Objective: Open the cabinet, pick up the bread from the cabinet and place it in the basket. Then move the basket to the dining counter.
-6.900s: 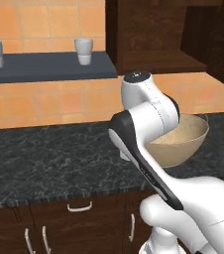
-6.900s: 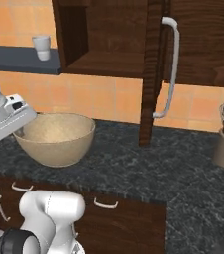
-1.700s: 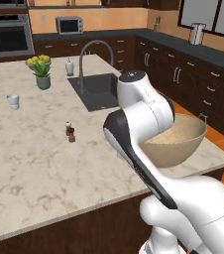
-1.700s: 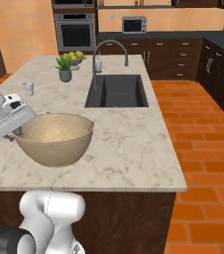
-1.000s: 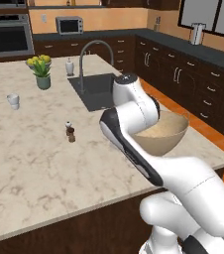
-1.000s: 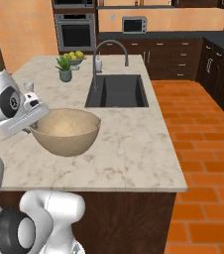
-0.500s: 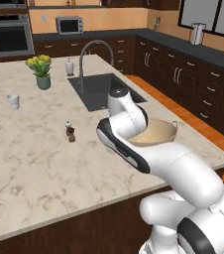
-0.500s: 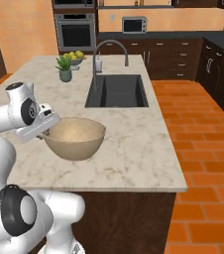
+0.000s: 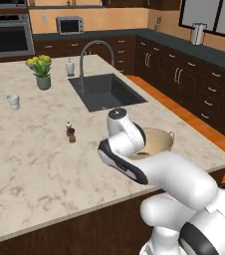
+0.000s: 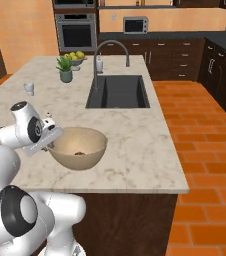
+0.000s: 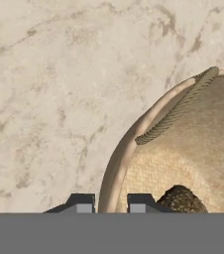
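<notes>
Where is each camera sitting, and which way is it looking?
Left base view: behind the arm on its left, looking forward and down at the dining counter; the white arm rises from the lower right.
Right base view: behind on its right, facing the same counter; the arm rises from the lower left.
Hand view: on the hand, looking along the gripper, whose fingertips straddle the rim.
All three share the basket; the bread lies inside.

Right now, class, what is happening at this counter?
The robot's gripper straddles the near rim of the basket, one finger inside, one outside. The basket sits low on the dining counter, in front of the sink, with the bread inside it.
</notes>
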Tool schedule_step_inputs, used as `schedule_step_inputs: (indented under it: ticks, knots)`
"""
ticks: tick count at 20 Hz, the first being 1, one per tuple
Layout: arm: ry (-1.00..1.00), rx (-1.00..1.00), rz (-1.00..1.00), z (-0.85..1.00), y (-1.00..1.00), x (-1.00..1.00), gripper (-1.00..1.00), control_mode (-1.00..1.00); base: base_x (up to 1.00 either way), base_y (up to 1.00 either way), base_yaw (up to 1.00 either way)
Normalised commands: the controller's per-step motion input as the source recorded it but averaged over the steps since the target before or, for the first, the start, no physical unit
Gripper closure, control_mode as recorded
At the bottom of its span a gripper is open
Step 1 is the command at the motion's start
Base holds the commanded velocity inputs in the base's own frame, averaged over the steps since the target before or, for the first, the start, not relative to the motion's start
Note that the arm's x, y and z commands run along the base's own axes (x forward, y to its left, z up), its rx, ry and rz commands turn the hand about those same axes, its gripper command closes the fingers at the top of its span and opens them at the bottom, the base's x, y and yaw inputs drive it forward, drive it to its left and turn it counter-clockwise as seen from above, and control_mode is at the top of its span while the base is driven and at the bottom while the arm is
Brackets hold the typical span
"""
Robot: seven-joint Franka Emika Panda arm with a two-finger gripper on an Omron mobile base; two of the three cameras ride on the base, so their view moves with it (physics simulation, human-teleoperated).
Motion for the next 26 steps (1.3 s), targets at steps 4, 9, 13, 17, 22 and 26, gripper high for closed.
schedule_step_inputs:
  ticks: [4, 9, 13, 17, 22, 26]
  knots:
    - [-0.16, 0.00, 0.00, -0.46, 0.00, 0.16, 1.00, -1.00, 0.00, 0.00, 0.00]
    - [-0.11, 0.00, 0.00, -0.41, 0.00, 0.11, 1.00, -1.00, 0.00, 0.00, 0.00]
    - [-0.04, 0.00, 0.00, -0.29, 0.00, 0.14, 1.00, -1.00, 0.00, 0.00, 0.00]
    - [-0.01, 0.00, 0.00, -0.25, 0.00, 0.29, 1.00, -1.00, 0.00, 0.00, 0.00]
    - [0.02, 0.06, 0.03, -0.11, 0.00, 0.32, 1.00, -1.00, 0.00, 0.00, 0.00]
    - [-0.01, 0.15, 0.11, -0.09, 0.00, 0.23, 1.00, -1.00, 0.00, 0.00, 0.00]
